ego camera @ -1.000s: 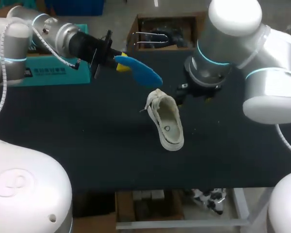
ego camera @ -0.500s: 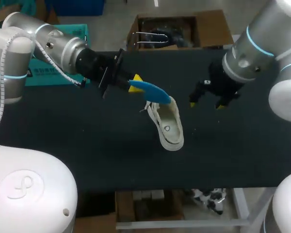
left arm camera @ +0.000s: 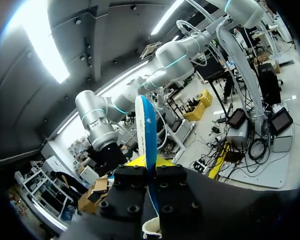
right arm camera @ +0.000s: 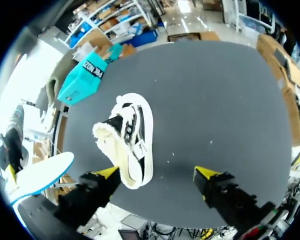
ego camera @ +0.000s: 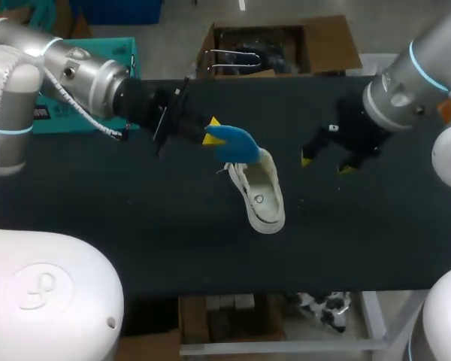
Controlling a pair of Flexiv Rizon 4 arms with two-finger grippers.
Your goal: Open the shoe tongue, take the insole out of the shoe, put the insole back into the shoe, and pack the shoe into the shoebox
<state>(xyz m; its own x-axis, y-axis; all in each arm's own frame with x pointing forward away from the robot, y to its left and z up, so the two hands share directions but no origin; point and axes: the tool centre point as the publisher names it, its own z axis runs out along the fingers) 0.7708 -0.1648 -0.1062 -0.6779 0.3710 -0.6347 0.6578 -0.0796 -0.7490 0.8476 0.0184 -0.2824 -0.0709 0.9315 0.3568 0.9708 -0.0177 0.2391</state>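
A white shoe (ego camera: 261, 192) stands on its sole mid-table with its opening facing up. My left gripper (ego camera: 210, 132) is shut on a blue insole (ego camera: 237, 144), which hangs in the air with its far end over the shoe's front. In the left wrist view the insole (left arm camera: 147, 131) stands edge-on between the yellow tips of my left gripper (left arm camera: 149, 163). My right gripper (ego camera: 327, 163) is open and empty, off to the shoe's right. In the right wrist view the shoe (right arm camera: 128, 144) lies ahead of my right gripper (right arm camera: 157, 175), nearer one fingertip, and the insole (right arm camera: 38, 177) floats beside it.
A teal shoebox (ego camera: 56, 119) lies at the table's far left edge, behind my left arm; the right wrist view shows the shoebox (right arm camera: 86, 75) beyond the shoe. The black table (ego camera: 173, 233) has bare surface in front of and to the right of the shoe.
My left arm has carried the insole right and down, toward the shoe's front. My right gripper has pulled away from the shoe to the right, still open.
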